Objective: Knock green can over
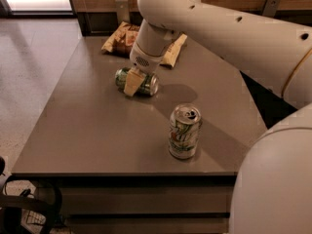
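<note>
Already the green can (148,84) is lying on its side on the bench (87,130), beyond the white can (184,132), its long axis running crosswise. The end effector (132,84) is resting against its middle; whether it is spread or closed, I cannot tell.

The green can (150,85) is blotchy green. The gripper (132,84), right on top of it, is pale tan. The arm (219,28) is white. The other can (184,133) is white with green letters. The surface (97,130) is grey-brown. The snack bags (119,40) are yellow and brown.
</note>
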Controlling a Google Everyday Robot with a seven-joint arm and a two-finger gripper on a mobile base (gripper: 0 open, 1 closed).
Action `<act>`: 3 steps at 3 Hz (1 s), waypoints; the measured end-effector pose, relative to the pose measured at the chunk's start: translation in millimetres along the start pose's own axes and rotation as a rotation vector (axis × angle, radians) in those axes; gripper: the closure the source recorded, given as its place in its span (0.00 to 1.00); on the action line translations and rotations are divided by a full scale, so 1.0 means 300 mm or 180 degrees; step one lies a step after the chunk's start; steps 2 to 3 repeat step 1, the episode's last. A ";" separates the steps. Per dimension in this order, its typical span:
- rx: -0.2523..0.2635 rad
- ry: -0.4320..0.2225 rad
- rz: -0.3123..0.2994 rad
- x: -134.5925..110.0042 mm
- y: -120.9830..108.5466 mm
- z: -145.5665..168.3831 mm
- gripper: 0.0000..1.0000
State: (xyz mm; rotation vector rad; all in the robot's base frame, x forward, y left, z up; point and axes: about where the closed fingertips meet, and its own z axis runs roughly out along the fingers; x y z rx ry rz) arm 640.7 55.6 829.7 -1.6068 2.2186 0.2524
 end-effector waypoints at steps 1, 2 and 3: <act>-0.0004 0.0003 -0.0002 0.000 0.002 0.003 0.00; -0.0004 0.0003 -0.0002 0.000 0.002 0.003 0.00; -0.0004 0.0003 -0.0002 0.000 0.002 0.003 0.00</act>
